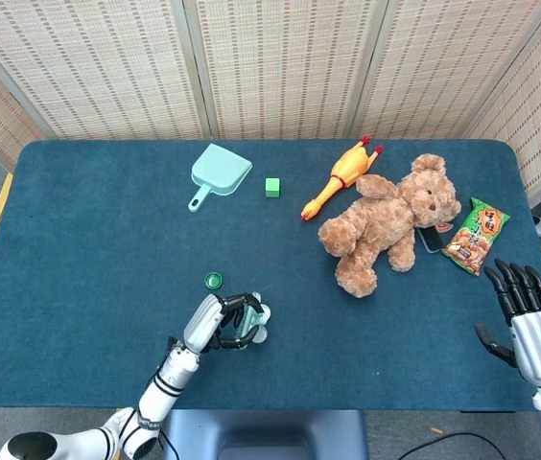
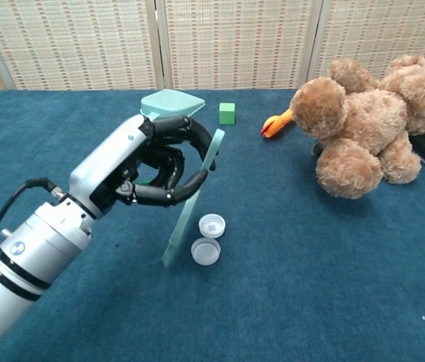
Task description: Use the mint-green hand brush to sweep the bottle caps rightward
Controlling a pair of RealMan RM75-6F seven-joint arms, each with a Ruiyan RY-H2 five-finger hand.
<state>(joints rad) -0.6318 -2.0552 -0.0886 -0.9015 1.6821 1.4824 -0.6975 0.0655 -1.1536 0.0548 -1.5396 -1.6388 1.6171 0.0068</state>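
Mint-green and thin, the hand brush (image 2: 194,198) stands nearly upright in our left robot hand (image 2: 141,173), whose dark fingers (image 2: 169,197) wrap around its upper part; the lower edge reaches down to the blue cloth of the table (image 2: 288,286). Just to the right of that edge we see two white bottle caps (image 2: 209,239), one behind the other, close to the brush and almost touching each other. In the head view this robot hand sits near the front edge of the table, with a small green cap (image 1: 214,280) lying just behind and to its left.

Our right robot hand (image 1: 528,316) shows only in the head view, at the far right front corner, holding nothing, its fingers straight and spread.

Farther back we find a mint-green dustpan (image 1: 218,174), a green cube (image 1: 272,187) just right of it, and a yellow rubber chicken (image 1: 340,176) lying aslant. A brown teddy bear (image 1: 391,219) sprawls right of centre, the chicken's beak end near its leg. A snack packet (image 1: 475,234) lies beside the bear's right side, with a dark object partly tucked between them.
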